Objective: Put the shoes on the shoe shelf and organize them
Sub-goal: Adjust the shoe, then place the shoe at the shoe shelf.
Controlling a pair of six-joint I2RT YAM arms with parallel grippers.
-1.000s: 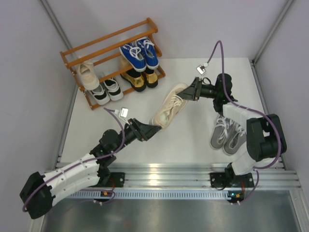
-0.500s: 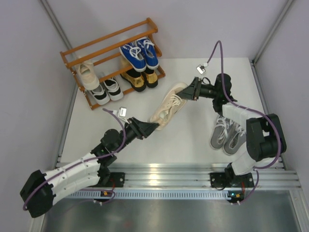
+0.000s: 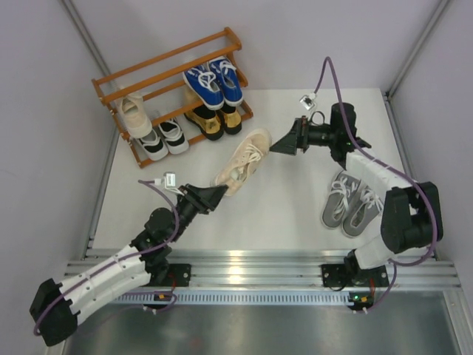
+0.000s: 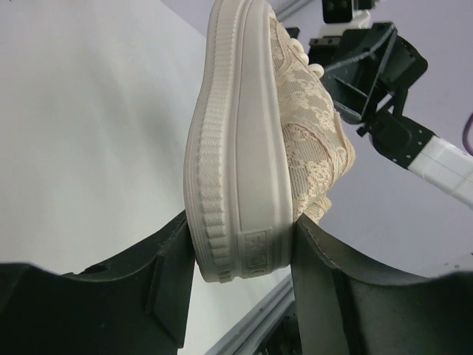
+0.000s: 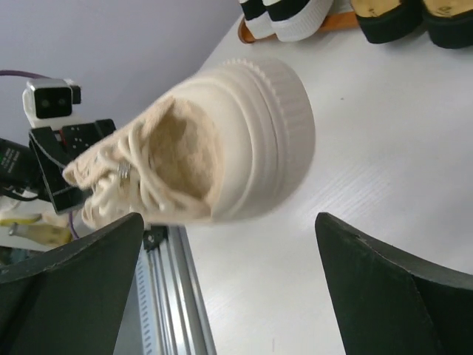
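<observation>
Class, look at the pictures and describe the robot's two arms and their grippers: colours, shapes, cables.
Both the left arm and the right arm have white shells with bulky black joints. A thin purple cable runs along each. The left gripper and the right gripper have black, wedge-shaped fingers, and a small white camera box sits at each wrist.

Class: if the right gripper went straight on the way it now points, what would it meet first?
The beige shoe: it is just ahead of the open right gripper, squarely in its line, held at the far end by the left gripper. The gap looks small, but depth is unclear.
</observation>
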